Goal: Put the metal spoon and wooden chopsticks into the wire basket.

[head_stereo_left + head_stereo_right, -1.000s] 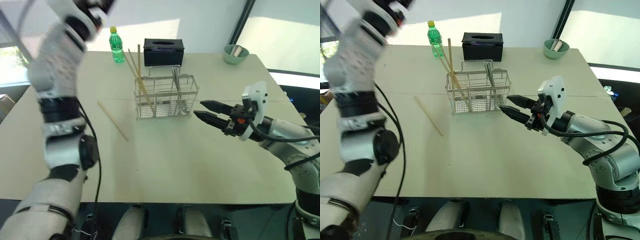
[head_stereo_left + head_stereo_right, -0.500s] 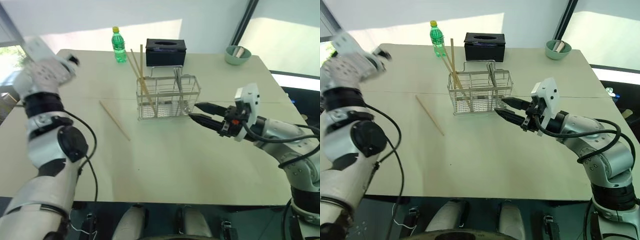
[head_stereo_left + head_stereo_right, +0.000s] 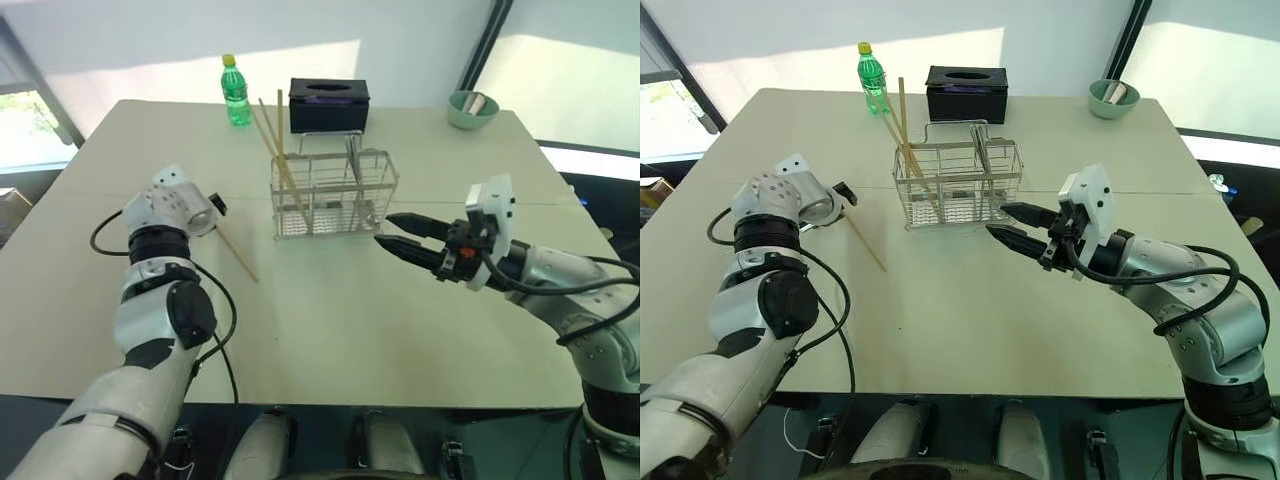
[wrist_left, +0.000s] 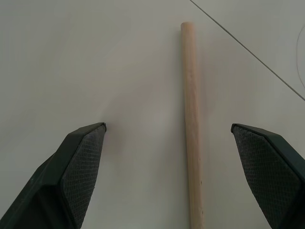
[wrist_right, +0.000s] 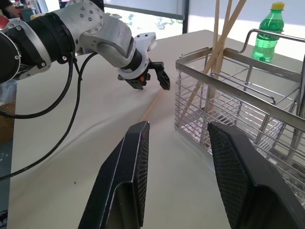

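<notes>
Left wrist view shows my left tool [image 4: 167, 138] spread wide over the last loose chopstick [image 4: 193, 133] on the table [image 3: 330, 310], other wooden chopsticks [image 3: 280, 150] already stand in the wire basket [image 3: 333, 195], right tool [image 3: 390, 233] parted, empty.

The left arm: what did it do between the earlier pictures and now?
It swung down from high above the table; its open left gripper now straddles the loose chopstick, not yet gripping. The right gripper, basket and its chopsticks stayed put.
</notes>
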You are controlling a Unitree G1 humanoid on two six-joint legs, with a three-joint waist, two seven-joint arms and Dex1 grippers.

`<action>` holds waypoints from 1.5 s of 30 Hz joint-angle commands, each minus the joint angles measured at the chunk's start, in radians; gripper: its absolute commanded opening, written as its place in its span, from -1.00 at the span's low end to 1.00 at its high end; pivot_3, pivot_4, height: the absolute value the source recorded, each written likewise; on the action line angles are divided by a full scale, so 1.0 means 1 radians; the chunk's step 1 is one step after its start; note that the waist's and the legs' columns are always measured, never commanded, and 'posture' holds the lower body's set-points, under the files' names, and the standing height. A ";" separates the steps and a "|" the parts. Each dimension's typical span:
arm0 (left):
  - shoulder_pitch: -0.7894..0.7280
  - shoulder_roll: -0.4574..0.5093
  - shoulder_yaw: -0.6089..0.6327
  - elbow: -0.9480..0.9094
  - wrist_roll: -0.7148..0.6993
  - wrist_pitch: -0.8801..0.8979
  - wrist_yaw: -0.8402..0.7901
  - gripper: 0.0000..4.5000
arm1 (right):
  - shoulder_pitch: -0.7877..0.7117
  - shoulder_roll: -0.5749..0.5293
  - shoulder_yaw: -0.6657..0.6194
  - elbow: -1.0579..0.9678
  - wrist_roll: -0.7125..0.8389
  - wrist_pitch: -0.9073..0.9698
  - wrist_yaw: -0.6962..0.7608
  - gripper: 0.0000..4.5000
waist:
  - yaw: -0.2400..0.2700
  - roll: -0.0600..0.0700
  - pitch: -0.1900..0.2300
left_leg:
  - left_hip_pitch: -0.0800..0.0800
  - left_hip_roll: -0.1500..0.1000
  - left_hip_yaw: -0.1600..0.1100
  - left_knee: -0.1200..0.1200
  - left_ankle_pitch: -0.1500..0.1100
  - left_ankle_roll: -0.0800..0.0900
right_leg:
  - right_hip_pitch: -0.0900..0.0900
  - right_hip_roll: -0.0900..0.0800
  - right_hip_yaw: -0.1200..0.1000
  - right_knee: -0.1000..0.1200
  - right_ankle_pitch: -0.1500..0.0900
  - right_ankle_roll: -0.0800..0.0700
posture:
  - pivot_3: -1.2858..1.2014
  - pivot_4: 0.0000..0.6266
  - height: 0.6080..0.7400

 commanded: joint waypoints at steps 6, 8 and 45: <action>-0.019 0.049 -0.013 0.190 0.014 -0.167 -0.040 -0.55 | 0.014 0.004 -0.055 -0.049 0.049 0.003 -0.034 -0.11 | 0.000 0.004 -0.002 | 0.002 0.000 0.000 0.000 0.000 0.000 | 0.001 0.000 0.000 0.001 0.000 0.000 | 0.03 -0.52 -0.19; -0.029 0.054 -0.015 0.204 0.011 -0.177 -0.042 -0.98 | 0.015 0.003 -0.057 -0.049 0.053 0.003 -0.036 -0.11 | 0.001 0.004 -0.002 | 0.002 0.000 0.000 0.000 0.000 0.000 | 0.001 0.000 0.000 0.001 0.000 0.000 | 0.03 -0.52 -0.19; -0.097 0.059 -0.036 0.235 -0.005 -0.246 -0.114 0.22 | -0.031 0.013 -0.044 -0.017 0.042 0.001 -0.033 -0.11 | -0.005 -0.001 0.000 | -0.001 0.000 0.000 0.000 -0.001 0.002 | -0.002 0.000 0.000 0.000 0.000 0.000 | 0.03 -0.52 -0.19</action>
